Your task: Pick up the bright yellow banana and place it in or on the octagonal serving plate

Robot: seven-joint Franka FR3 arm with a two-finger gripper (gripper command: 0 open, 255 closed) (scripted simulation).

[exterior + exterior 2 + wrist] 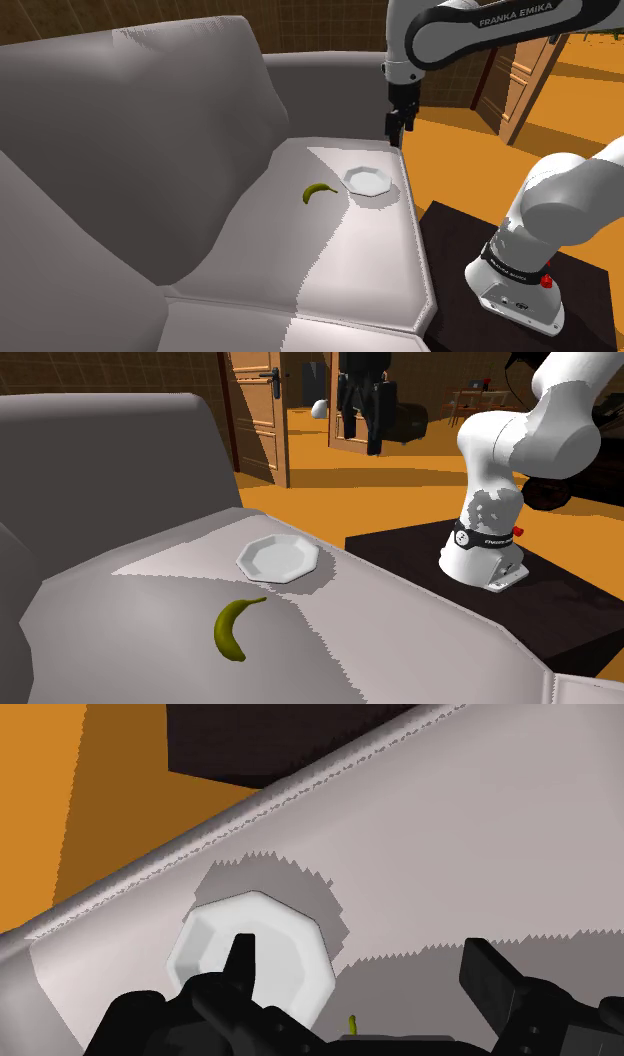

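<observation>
A yellow-green banana (318,190) (232,627) lies on the grey sofa seat (350,250). Just beside it, toward the shoulder view's right, sits a white octagonal plate (366,180) (278,558) with nothing on it. My black gripper (397,125) (362,440) hangs well above the seat's edge, near the plate and apart from both things. In the wrist view the gripper (365,966) is open with nothing between its fingers. The plate (290,949) lies below and behind one finger, and the banana's tip (353,1024) peeks out between the fingers.
The sofa's tall backrest (130,150) rises at the shoulder view's left. Its seam edge (415,230) borders the dark stand (450,250) carrying my arm's base (515,280). Orange floor (400,492) and wooden doors (262,412) lie beyond.
</observation>
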